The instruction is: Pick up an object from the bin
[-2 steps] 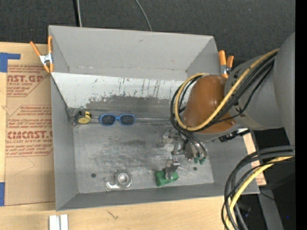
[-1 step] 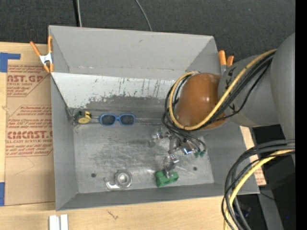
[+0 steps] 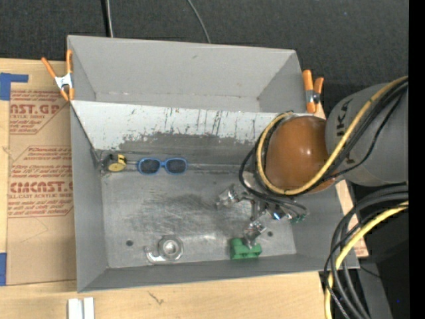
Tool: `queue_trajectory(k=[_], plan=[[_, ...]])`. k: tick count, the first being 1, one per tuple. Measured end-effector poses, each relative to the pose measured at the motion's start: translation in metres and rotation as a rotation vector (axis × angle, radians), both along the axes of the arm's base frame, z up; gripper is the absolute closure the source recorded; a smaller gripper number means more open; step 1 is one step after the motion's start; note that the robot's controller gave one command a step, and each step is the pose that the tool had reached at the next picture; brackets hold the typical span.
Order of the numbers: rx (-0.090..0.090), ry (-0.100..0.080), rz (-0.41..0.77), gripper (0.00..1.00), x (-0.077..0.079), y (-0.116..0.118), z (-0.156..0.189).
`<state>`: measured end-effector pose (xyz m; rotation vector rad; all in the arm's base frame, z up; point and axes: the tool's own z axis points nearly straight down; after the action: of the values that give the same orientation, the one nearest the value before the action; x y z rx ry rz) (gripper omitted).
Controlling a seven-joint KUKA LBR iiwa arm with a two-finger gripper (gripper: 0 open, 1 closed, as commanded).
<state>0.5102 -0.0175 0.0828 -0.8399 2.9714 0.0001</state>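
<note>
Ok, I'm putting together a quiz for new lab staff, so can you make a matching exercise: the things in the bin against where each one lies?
Things:
1. sunglasses
2. green block
3. metal ring
4. yellow disc

Places:
A. near side, left of the middle
B. far left corner, at the foot of the far wall
C. near side, just below the gripper
D. along the far wall, right of the yellow disc

Pairs: 1-D, 2-C, 3-A, 4-B

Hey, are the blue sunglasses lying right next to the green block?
No, the blue sunglasses lie at the foot of the bin's back wall towards the left, while the green block sits well apart near the front edge.
</note>
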Motion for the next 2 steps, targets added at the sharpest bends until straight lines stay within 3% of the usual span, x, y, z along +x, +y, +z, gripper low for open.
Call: queue_trajectory(k=[1, 2], plan=[[-0.015, -0.012, 0.064, 0.00, -0.006, 0.013, 0.001], [-0.021, -0.016, 0.200, 0.00, -0.009, -0.090, 0.002]])
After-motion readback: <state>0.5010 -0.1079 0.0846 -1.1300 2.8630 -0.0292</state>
